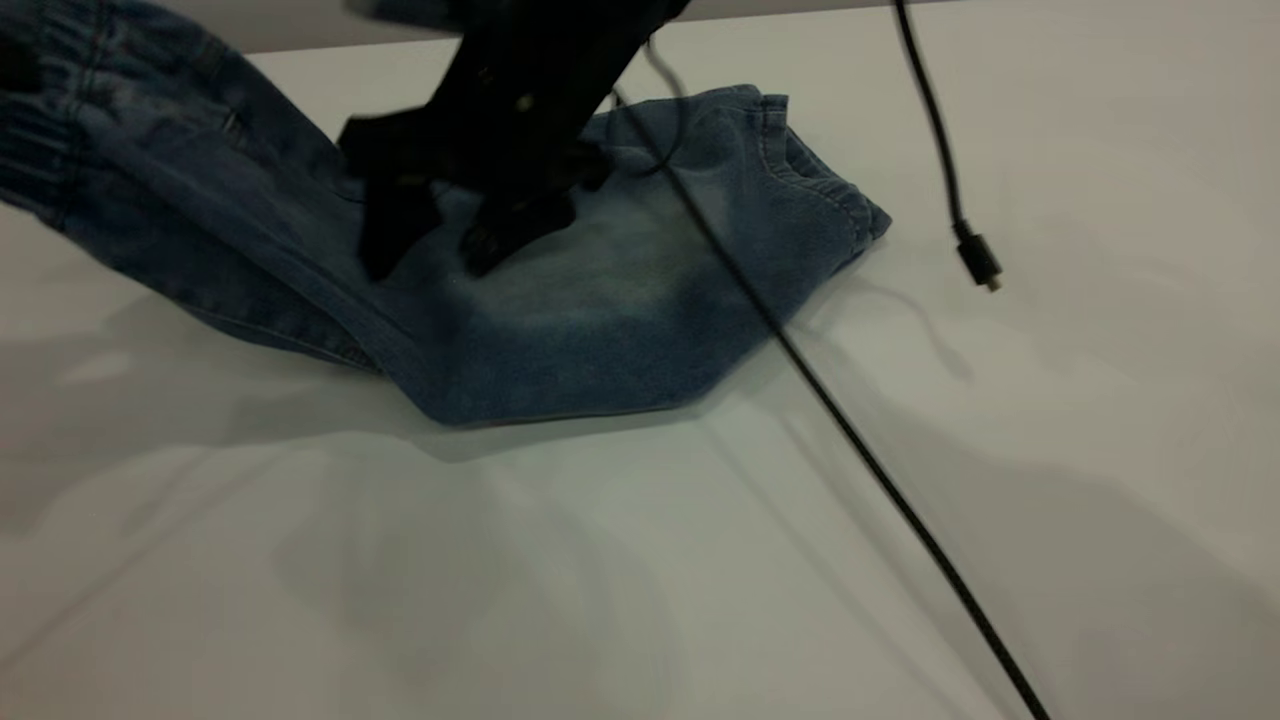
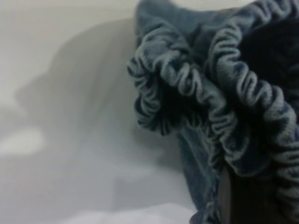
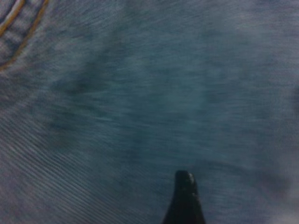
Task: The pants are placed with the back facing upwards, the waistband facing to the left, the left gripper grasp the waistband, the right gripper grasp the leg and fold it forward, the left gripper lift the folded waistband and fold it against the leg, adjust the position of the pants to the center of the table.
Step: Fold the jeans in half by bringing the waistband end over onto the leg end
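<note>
Your right claw (image 1: 455, 235) stands spread apart on the pants (image 1: 620, 300), maybe pinning them, while the left claw grips the lifted waistband (image 2: 205, 93).

1. No text, label, brand, number or sign can be read in any of the views.
2. The pants (image 1: 600, 300) show only plain blue denim and seams; no tag or printed word is visible on them.
3. The table (image 1: 500, 580) carries no marking.
4. The black cable (image 1: 860, 440) and its plug have no readable print.
</note>
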`<state>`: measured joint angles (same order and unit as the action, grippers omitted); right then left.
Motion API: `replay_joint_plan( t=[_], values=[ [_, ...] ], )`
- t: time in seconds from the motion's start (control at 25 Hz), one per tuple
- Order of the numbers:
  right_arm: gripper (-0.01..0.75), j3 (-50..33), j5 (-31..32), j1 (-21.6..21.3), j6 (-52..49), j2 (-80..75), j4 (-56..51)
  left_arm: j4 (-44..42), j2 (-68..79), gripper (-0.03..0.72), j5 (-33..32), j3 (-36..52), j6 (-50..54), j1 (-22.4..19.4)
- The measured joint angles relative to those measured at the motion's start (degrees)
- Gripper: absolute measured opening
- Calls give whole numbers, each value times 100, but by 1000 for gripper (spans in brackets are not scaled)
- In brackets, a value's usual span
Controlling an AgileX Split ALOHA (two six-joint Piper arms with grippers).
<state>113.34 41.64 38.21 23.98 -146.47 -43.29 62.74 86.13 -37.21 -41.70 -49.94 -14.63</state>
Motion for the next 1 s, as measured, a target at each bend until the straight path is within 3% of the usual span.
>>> replay_joint_plan(
  t=[0.2,0.68,1.0],
  values=[
    [476,282,293,203,-44,-87,223,53,-189,183,276,-5,-14,394],
    [476,765,951,-606,-1362,142,2642,350,-183,183,93,-24,-47,406],
    [476,765,912,-530,-1690,-304,3221,479,-183,183,-147,-323,-51,617]
  ],
)
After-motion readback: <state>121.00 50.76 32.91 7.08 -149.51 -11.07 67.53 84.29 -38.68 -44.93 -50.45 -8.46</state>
